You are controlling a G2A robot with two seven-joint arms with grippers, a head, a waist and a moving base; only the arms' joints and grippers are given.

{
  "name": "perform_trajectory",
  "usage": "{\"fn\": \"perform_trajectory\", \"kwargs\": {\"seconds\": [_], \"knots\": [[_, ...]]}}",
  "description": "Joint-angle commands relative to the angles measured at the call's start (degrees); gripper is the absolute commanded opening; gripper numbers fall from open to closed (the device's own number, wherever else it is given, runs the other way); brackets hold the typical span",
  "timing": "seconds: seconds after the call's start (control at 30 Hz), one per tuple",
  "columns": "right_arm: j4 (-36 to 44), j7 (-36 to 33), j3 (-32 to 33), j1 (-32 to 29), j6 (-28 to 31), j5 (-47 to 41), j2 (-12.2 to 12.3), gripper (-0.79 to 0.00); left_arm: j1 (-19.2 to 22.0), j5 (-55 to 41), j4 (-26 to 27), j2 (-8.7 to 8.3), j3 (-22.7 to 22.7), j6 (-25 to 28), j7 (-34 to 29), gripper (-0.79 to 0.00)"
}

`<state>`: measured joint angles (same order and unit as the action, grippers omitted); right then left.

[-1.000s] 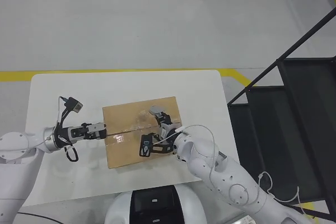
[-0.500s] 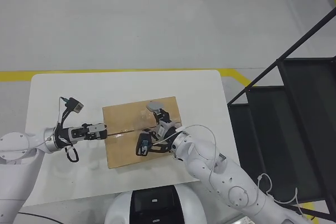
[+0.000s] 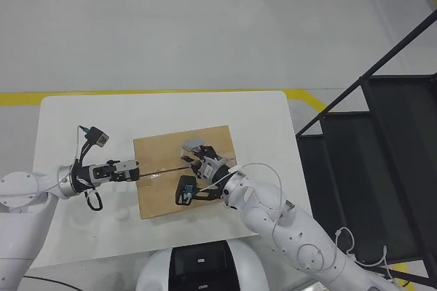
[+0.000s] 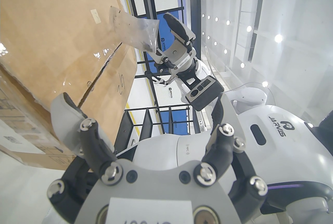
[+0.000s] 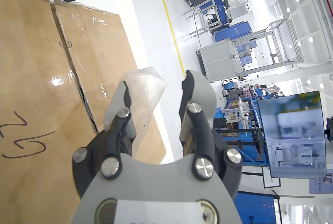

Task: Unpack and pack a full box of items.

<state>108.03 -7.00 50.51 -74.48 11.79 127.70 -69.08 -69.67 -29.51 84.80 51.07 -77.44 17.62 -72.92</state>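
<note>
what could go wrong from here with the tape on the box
1. The clear tape clings to one finger of the half-open right gripper; it may not come off and could foul the next grasp.
2. The left gripper is open at the box edge, not clamping it, so the box may slide if tugged.

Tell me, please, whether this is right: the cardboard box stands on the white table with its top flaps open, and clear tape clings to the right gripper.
Not quite: the top view shows the cardboard box with its top flaps shut, meeting at a seam. The rest holds: it stands on the white table, and clear tape clings to the right gripper.
</note>
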Motion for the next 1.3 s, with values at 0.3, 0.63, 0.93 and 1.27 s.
{"fn": "perform_trajectory", "kwargs": {"seconds": [0.3,0.63,0.93,1.27], "knots": [[0.43,2.25,1.12,0.05,4.9,-6.9,-0.46,-0.785,0.57,0.07,-0.35,0.07,0.33,-0.38,-0.16,0.0],[-2.4,-8.81,6.41,8.39,30.97,-28.96,-0.61,-0.785,0.51,0.26,-0.31,0.11,0.6,-0.41,-0.31,0.0],[-8.13,-16.93,1.15,17.57,38.29,-41.55,-2.55,-0.653,0.67,0.0,-0.69,0.13,0.57,-0.2,-0.5,0.0],[-11.87,-20.41,-4.66,22.58,36.31,-44.89,-4.44,0.0,0.25,-0.31,-0.73,0.01,-0.14,-0.07,-0.71,0.0]]}}
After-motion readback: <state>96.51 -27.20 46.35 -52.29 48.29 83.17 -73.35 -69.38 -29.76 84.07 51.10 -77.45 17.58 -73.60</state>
